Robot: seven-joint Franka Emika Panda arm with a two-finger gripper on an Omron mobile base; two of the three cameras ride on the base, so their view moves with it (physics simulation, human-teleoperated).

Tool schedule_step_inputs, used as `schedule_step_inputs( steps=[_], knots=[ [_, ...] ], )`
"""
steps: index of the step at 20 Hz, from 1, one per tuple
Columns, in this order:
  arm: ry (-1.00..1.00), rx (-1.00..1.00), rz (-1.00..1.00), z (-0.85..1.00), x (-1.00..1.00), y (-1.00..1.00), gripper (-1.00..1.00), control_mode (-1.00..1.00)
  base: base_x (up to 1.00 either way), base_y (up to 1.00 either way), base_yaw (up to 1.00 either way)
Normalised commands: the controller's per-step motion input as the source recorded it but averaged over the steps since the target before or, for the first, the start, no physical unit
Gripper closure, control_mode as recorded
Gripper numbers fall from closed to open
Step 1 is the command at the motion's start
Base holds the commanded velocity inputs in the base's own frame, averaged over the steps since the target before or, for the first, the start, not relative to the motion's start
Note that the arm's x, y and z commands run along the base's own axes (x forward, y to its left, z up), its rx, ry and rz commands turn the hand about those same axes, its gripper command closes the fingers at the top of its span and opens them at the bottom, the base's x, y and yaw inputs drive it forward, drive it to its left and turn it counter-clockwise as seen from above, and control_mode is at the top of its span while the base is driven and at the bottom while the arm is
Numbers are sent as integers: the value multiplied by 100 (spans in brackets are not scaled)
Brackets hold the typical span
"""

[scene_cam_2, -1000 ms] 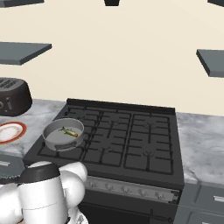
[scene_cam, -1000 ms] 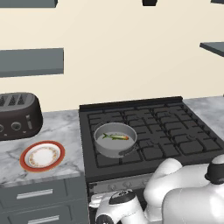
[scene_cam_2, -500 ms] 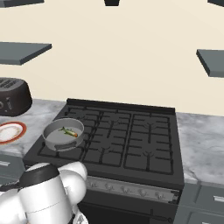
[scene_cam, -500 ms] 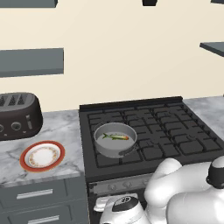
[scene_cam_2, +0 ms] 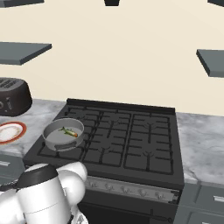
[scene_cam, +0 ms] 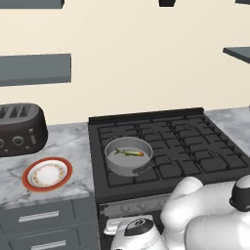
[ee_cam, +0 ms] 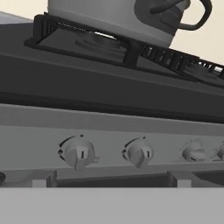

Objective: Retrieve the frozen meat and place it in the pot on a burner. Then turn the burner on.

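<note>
The grey pot [scene_cam: 122,168] stands on the front-left burner [scene_cam: 113,179] of the black cooktop, and the frozen meat [scene_cam: 130,153], a small greenish fish with an orange head, lies inside it. From the right, the pot [scene_cam_2: 56,142] and the fish [scene_cam_2: 69,132] sit at the stove's near-left corner. My wrist [scene_cam: 136,233] hangs low in front of the stove, below the pot. The hand view looks up at the pot [ee_cam: 109,17], its grate [ee_cam: 87,43] and the two leftmost knobs [ee_cam: 78,154] close ahead. Nothing lies between the fingers, so the gripper is open.
A white plate with a red rim [scene_cam: 47,174] and a dark toaster [scene_cam: 19,129] stand on the marble counter left of the stove. More knobs [ee_cam: 194,154] run along the front panel to the right. Grey drawers [scene_cam: 41,217] sit under the counter.
My wrist has shifted slightly, low in front of the stove panel. The pot and the fish have not moved.
</note>
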Motion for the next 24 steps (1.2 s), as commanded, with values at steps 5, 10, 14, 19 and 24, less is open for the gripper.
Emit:
schedule_step_inputs(
  steps=[5, 10, 14, 19, 24],
  knots=[
    [0, 0, 0, 2, 1, 0, -100, -100, 0, 0, 0],
    [-3, 1, 0, -1, 6, 6, -100, -100, 0, 0, 0],
    [-24, 11, 0, -2, 0, 10, -100, -100, 0, 0, 0],
    [-28, 14, 0, -10, 0, 0, -100, -100, 0, 0, 0],
    [-14, 7, 0, -15, 0, 1, -100, -100, 0, 0, 0]
  ],
)
